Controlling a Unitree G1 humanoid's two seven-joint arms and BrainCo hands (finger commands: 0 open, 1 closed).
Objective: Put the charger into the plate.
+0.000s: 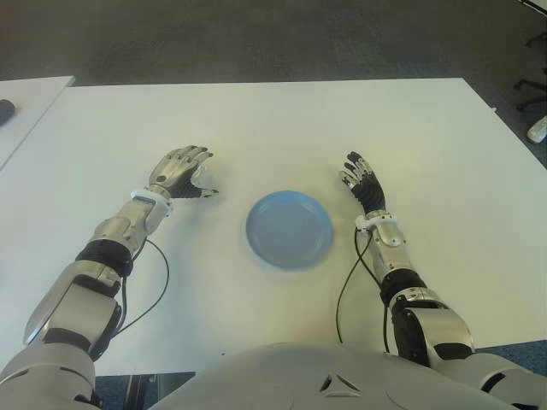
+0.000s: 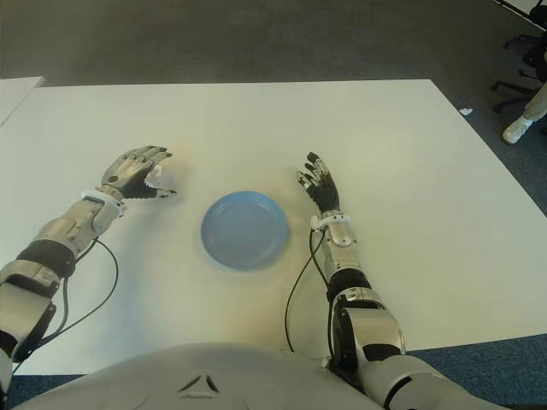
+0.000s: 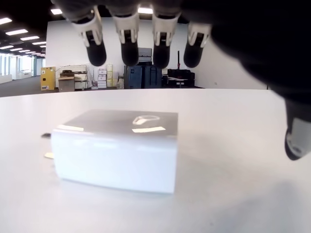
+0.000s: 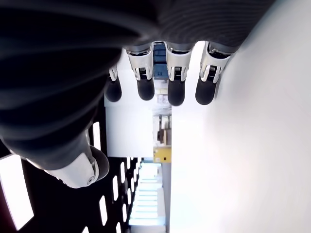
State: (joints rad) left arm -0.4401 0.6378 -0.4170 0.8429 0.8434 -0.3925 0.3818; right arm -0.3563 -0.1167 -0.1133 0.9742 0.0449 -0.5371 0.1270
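The left wrist view shows the charger (image 3: 116,148) beneath the spread left hand (image 1: 182,173), untouched.

Bare table (image 1: 282,128) between charger (image 3: 116,148) and plate (image 1: 289,229) — no obstacle

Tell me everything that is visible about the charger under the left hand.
The charger is a white block with rounded edges and a glossy, plastic-looking shell that reflects the ceiling lights. A small metal prong shows at one end. It lies flat on the white table, on the robot's left of the blue plate and apart from it. The left hand hovers over it with fingers spread above; nothing but the table touches it.
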